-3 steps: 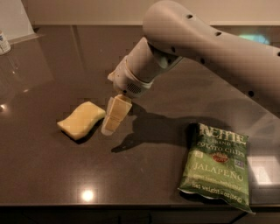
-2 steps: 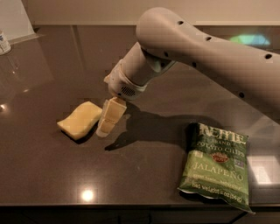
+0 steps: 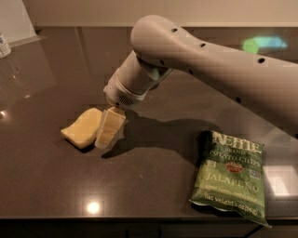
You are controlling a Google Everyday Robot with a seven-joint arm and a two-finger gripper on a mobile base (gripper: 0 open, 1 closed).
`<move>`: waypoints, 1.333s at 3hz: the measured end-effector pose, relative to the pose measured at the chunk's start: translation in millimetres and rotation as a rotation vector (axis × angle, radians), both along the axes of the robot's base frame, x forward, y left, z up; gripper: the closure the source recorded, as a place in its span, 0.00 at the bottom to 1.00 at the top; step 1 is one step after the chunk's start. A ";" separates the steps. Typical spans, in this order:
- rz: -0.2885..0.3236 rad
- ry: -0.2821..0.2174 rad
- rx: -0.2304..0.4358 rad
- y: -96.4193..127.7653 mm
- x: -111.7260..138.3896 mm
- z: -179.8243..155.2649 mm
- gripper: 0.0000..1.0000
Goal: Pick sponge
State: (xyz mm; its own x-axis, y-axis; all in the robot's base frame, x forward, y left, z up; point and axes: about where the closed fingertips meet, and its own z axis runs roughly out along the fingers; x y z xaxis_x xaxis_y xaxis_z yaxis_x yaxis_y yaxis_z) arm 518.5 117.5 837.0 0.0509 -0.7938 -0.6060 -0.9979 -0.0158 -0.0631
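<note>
The front edge of the surface runs across the bottom of the view, with a band of open, dark top between it and the sponge. The sponge lies left of centre, well back from that edge, with bare surface to its left and in front of it. The gripper stands at the sponge's right side, angled down and to the left, its tip low at the surface and just beside the sponge's right edge. Whether it touches the sponge, and whether it is open or closed, cannot be told from this view. The arm reaches in from the right and fills the upper right, casting a shadow to the right of the gripper. A green chip bag lies flat near the front edge on the right, well apart from the sponge, with open surface between the two. The surface is glossy dark brown and carries bright spots of reflected light — a greenish one shows at the far right. A pale wall runs behind it, and a small container sits at the far left edge. The sponge is a pale yellow, flat foam block, lying flat, its near long side gently curved.
</note>
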 end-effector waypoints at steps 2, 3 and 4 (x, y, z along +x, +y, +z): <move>0.007 0.014 -0.007 14.2 0.0 -2.7 0.41; 0.004 0.019 0.001 14.6 0.9 -0.6 0.64; -0.003 0.023 0.016 9.9 3.0 11.5 0.88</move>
